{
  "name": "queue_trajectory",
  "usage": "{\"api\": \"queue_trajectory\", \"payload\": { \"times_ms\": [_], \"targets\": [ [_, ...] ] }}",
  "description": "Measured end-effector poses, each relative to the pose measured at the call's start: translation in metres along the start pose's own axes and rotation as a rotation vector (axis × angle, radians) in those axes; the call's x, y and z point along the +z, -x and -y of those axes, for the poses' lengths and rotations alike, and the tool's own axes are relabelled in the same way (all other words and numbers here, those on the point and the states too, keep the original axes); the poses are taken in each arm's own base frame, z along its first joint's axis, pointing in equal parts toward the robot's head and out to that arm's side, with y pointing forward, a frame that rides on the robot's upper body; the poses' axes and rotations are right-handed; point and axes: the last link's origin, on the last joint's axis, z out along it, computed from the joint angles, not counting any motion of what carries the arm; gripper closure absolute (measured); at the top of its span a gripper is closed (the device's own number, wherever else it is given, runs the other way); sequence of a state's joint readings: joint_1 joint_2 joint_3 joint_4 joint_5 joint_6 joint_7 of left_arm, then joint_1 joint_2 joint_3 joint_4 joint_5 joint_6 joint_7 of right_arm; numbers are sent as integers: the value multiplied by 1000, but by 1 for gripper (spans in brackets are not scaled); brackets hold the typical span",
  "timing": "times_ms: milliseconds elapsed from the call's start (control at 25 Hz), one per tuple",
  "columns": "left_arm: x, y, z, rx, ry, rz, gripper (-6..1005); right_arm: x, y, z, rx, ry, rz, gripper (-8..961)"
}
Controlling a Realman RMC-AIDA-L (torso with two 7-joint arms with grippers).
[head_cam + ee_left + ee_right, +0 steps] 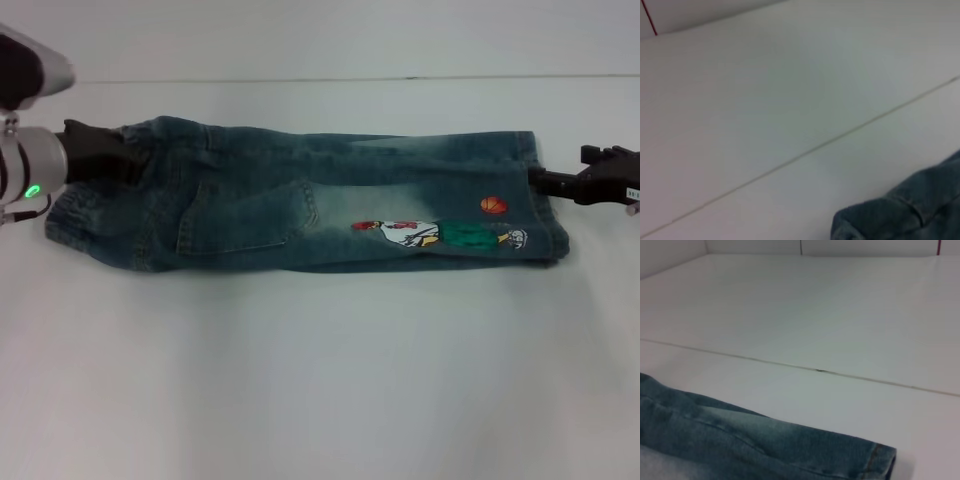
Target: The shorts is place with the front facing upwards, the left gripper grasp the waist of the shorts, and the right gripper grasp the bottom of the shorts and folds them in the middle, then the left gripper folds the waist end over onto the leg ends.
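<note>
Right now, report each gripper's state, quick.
Left gripper: at the waist of the shorts; open or shut cannot be told.
Right gripper: at the leg ends; cannot be told.

Shorts (300,205) folded lengthwise, flat on table, waist (85,215) left, hems (545,200) right (cartoon print up).

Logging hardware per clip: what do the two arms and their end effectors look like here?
The left arm has a silver-grey cylindrical wrist with a small glowing green light, ending in a broad black end effector, the left gripper. The right gripper is a slim black end effector with an angular black body and a small white label near the frame edge. A thin black cable shows at the left wrist; no sleeves show.
</note>
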State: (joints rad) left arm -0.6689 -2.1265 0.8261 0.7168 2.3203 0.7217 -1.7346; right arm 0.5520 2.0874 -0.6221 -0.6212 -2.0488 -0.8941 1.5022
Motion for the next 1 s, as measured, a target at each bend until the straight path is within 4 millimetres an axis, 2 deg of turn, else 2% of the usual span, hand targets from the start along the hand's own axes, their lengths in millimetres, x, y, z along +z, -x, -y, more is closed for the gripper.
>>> {"api": "queue_trajectory", "payload": {
  "times_ms": [120,320,440,640,880,1000],
  "targets": [
    [6,1,4,25,-40,34,933,0,1,1,5,-3,5,1],
    [6,-2,10,45,-80,36,761,0,1,1,4,-2,6,1],
    [5,-1,14,56,-97,56,532,0,2,1,3,-3,7,3],
    [3,4,22,75,-135,86,385,1,3,1,0,-3,9,5],
    [-8,12,41,34,-209,84,384,2,5,0,-3,-2,11,4],
    [-11,12,42,29,-221,75,384,2,6,0,-3,0,12,4]
  ]
}}
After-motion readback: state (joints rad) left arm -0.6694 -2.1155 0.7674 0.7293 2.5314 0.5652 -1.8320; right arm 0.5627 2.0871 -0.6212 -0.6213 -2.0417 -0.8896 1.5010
